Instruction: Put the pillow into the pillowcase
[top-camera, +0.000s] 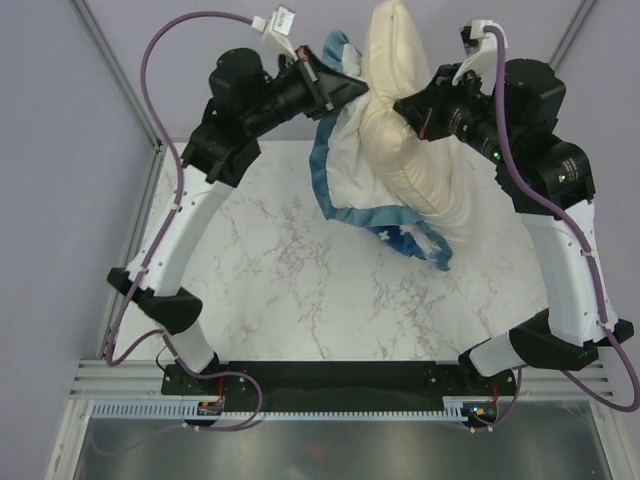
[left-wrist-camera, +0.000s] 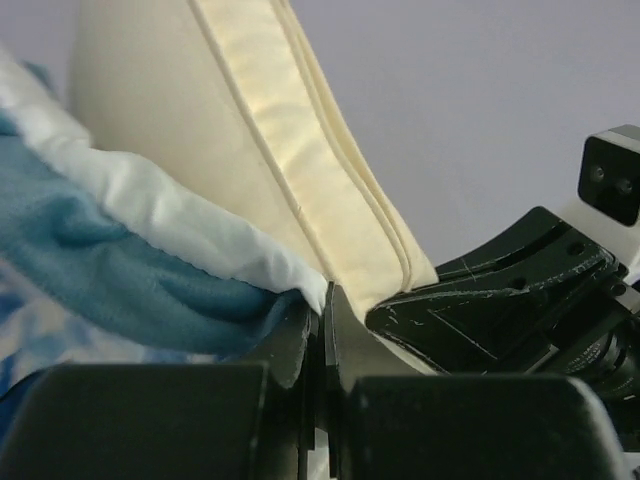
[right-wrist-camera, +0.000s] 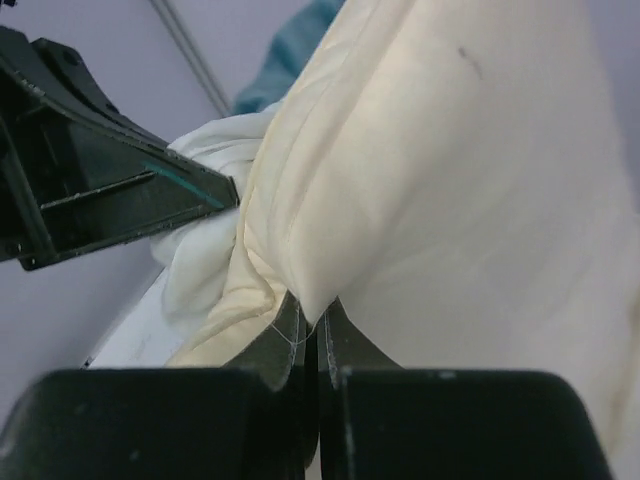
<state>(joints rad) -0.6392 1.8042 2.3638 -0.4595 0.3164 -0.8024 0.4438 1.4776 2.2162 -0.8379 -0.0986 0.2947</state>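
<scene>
Above the worktop, the left claw is clenched on the pillowcase edge. The right claw is clenched on 1 thin fold of the pillow. That shallow pinch may slip under the pillow's weight, dropping it outside the case.

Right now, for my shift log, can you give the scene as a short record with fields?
Pillow: plump cream fabric pillow, lifted, mostly uncovered
Cover: blue-trimmed, white-lined fabric pillowcase, hanging beside it
Left end effector: shut on pillowcase edge
Right end effector: shut on pillow
Surface: white marble-patterned table below
</scene>
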